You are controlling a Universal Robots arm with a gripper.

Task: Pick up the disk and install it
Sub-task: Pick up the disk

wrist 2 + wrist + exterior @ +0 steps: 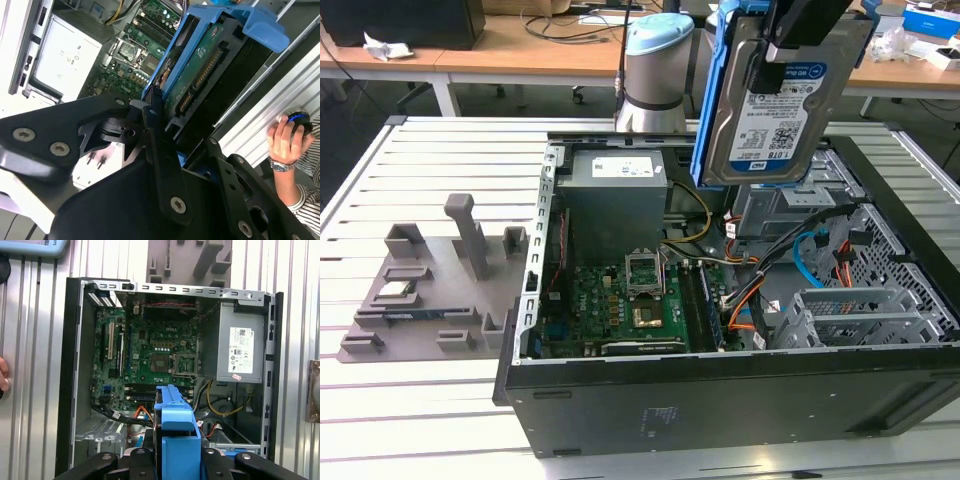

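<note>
While clamped shut on the disk, held edge-up high over the open case, seemingly above the drive bay, keep the gripper firm on its blue bracket; square the disk to the bay, no tilt; come down slow and straight; mind the loose cables beside the bay and steer well clear of the power supply
</note>
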